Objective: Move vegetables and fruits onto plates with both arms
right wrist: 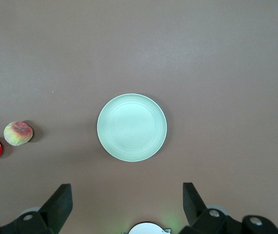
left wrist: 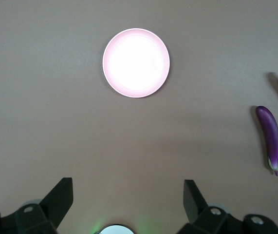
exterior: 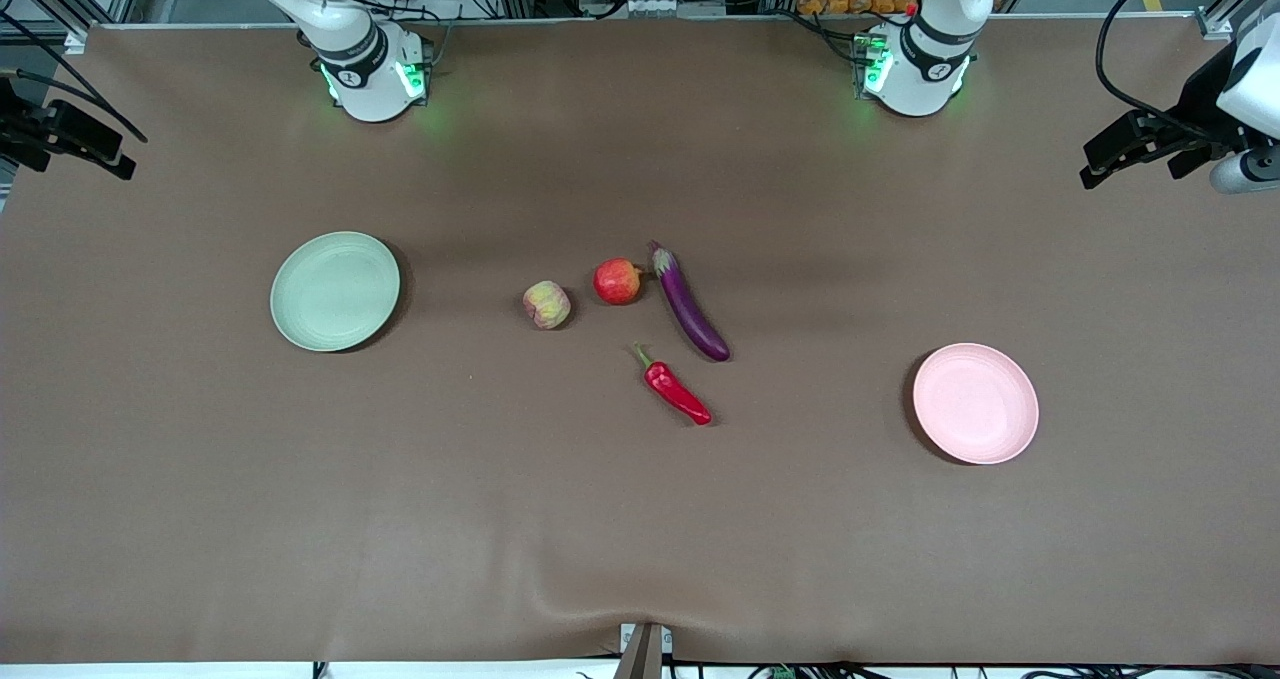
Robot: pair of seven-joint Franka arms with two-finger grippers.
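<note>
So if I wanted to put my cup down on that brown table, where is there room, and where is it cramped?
Both plates, the green plate and the pink plate, are bare. Wide free cloth lies between each plate and the middle cluster, and along the edge nearest the front camera. It is crowded in the middle: pale fruit, red apple, eggplant and chili sit close together.

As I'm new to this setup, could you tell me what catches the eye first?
Four bright pieces sit mid-table: a purple eggplant, a red apple beside it, a paler fruit, and a red chili nearest the front camera. A green plate and a pink plate flank them, both bare.
</note>
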